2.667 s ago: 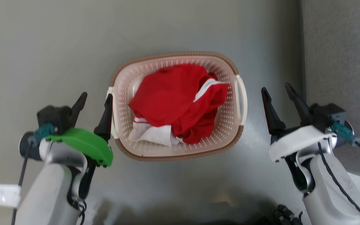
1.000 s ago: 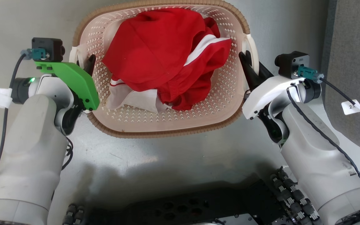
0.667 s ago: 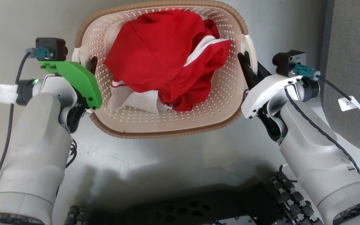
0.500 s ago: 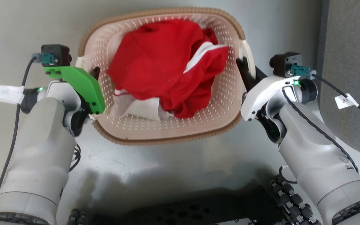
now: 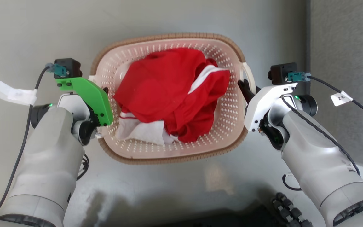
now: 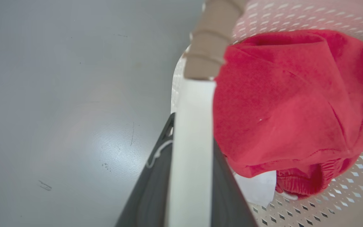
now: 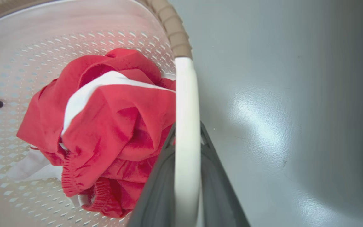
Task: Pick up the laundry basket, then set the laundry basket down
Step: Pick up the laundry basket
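The laundry basket (image 5: 169, 36), pale pink with a brown rim, sits in the middle of the head view between my two arms. It holds red clothes (image 5: 169, 91) and a white piece (image 5: 143, 134). My left gripper (image 5: 101, 92), under its green cover, is shut on the basket's white left handle (image 6: 189, 148). In the left wrist view the gripper (image 6: 191, 132) has one dark finger on each side of that handle. My right gripper (image 5: 247, 89) is shut on the white right handle (image 7: 184, 94) the same way (image 7: 186, 126). I cannot tell whether the basket is off the floor.
Smooth grey floor (image 5: 175, 192) surrounds the basket. A dark grey textured strip (image 5: 345, 47) runs along the right. My dark base (image 5: 290, 214) shows at the bottom edge. White tags hang on the wrist cables (image 5: 8, 91) (image 5: 341, 97).
2.7 s ago both grippers stood open beside the basket; now each is shut on a handle. Over the last second the camera moved: basket and grippers sit lower and look smaller, grips unchanged.
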Controlling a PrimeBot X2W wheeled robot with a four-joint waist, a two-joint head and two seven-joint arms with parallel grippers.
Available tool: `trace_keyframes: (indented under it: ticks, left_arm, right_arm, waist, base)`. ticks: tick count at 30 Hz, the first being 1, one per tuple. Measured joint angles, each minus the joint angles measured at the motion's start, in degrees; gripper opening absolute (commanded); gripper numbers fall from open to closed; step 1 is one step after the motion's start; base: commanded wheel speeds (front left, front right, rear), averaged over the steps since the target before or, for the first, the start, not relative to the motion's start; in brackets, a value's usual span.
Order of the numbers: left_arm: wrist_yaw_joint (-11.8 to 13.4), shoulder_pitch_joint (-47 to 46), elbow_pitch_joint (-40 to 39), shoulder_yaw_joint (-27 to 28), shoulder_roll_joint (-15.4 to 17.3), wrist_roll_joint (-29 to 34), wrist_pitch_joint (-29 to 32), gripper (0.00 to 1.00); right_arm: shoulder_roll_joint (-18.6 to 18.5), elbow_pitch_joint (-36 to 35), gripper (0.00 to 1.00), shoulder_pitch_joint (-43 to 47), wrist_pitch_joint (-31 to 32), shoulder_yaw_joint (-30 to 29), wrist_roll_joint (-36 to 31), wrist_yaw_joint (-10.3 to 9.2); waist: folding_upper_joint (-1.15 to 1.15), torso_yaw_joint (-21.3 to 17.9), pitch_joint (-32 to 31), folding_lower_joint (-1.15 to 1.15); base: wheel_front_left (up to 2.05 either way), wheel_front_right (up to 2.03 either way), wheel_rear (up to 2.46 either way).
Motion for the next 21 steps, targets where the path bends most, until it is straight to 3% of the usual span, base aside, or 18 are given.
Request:
trace_keyframes:
  ticks: [21]
  left_arm:
    - [0.11,2.94,2.82,-3.69,-0.24,-8.64,9.53,0.0]
  right_arm:
    - [-0.13,5.42,0.0,-0.01,13.94,3.25,8.92,0.54]
  waist:
    - [0.0,-0.41,-16.39,0.0]
  base:
    - [0.0,0.0,0.0]
